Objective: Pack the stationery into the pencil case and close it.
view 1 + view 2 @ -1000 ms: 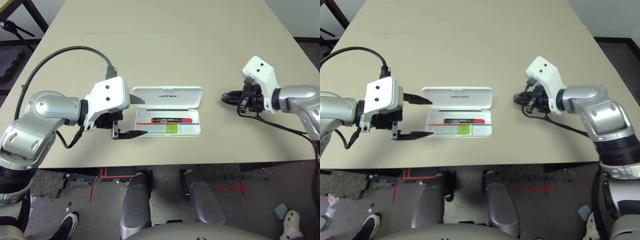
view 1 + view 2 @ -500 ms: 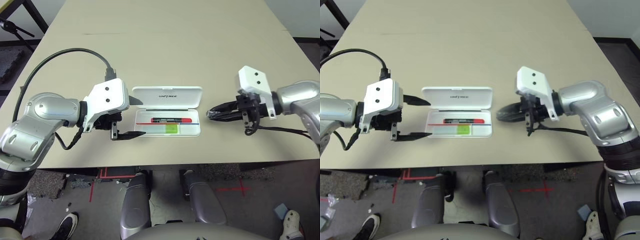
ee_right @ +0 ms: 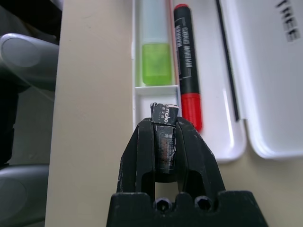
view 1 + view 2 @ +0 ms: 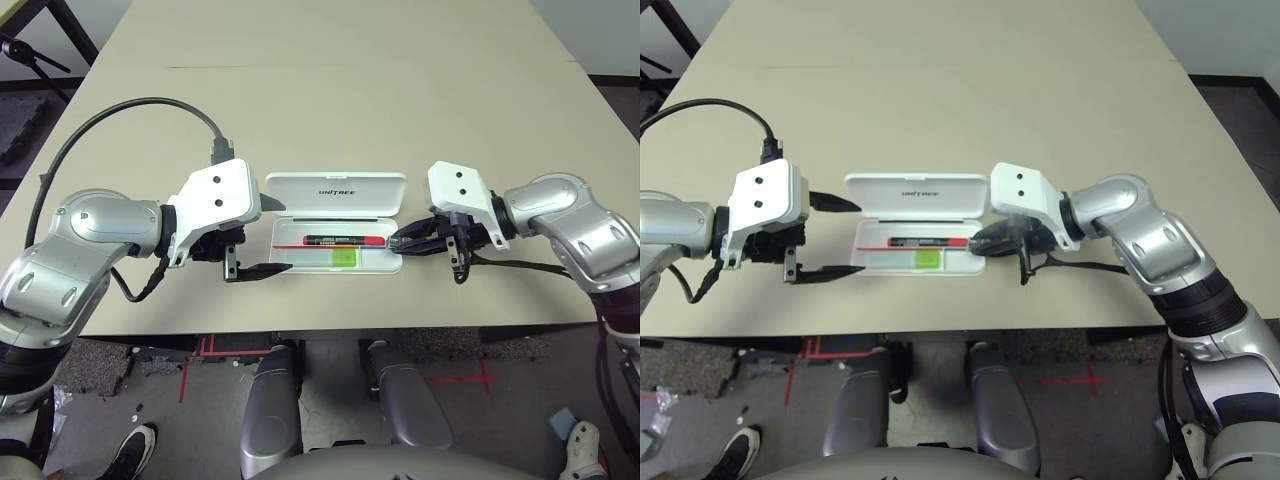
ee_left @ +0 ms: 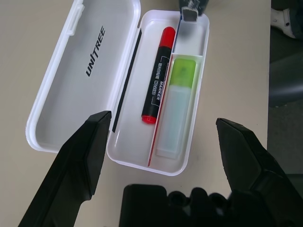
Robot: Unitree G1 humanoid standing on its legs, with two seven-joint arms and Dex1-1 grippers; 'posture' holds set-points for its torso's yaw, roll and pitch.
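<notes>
Left end effector (image 5: 164,118) open, the right end effector (image 3: 164,124), pinching the dark printed block (image 3: 164,114), should centre over the pencil case's small end compartment (image 3: 144,105) before releasing

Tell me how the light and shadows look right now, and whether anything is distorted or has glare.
Left eye view: soft, even light on the table, whose front edge bows slightly; right eye view: grey sheen on the right gripper; right wrist view: pale glare streak inside the pencil case; left wrist view: left gripper very dark, its detail largely lost.
</notes>
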